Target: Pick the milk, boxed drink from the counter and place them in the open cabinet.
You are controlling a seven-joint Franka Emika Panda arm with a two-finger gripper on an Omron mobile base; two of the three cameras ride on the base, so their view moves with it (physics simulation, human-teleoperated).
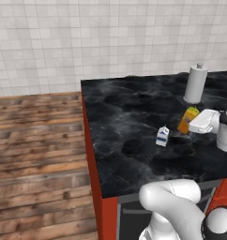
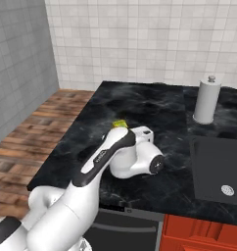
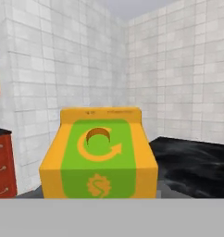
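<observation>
Boxed drink is seen at the right of the left base view on the counter, with the gripper clamped on it. Its orange-and-green face fills the centre of the hand view. Milk stands near it, lower left, apart. A paper-towel roll is seen at upper right.

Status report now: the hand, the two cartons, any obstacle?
Hand shut on boxed drink. Milk upright on counter, untouched. Paper-towel roll stands behind.
</observation>
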